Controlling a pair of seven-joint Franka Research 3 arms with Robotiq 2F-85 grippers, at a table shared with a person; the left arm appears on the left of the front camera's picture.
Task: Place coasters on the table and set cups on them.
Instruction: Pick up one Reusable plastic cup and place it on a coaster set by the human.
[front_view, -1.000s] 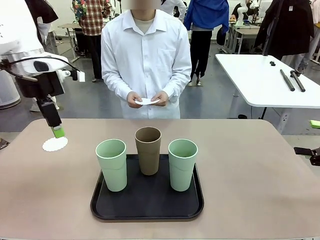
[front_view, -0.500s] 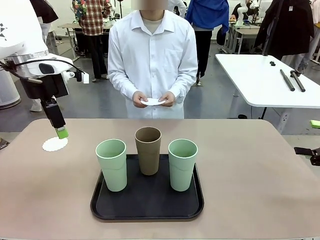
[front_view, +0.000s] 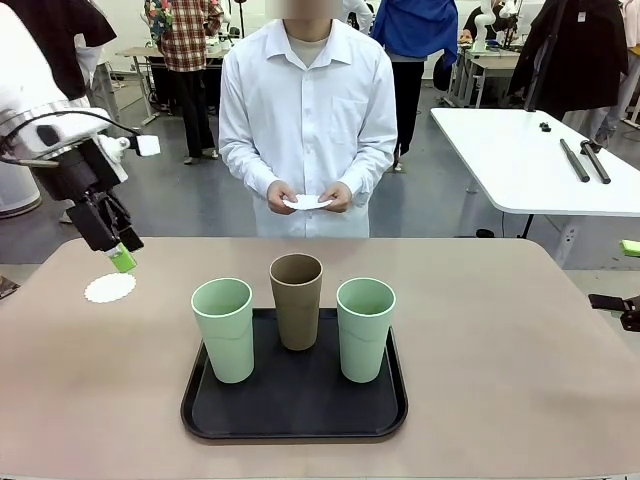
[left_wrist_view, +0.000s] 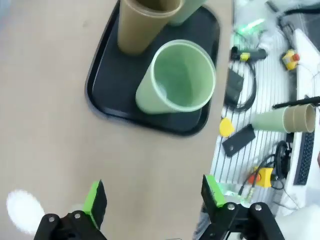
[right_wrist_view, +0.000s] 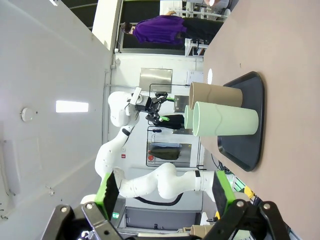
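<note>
1 coaster (front_view: 110, 288) lies on the counter (front_view: 520, 330), the rest are with the person (front_view: 308, 110).
Front view: left gripper (front_view: 122, 258) hangs high and to the side of it, held coasters (front_view: 307, 202) far to its right. Left wrist view: wide, empty. Right wrist view: right gripper (right_wrist_view: 165, 192) wide, cups (right_wrist_view: 222, 120) close together.

Behind the black tray (front_view: 295, 398) stands a white-shirted person (front_view: 308, 110); to its far right, a white table (front_view: 500, 150) carrying black rods (front_view: 575, 161).
</note>
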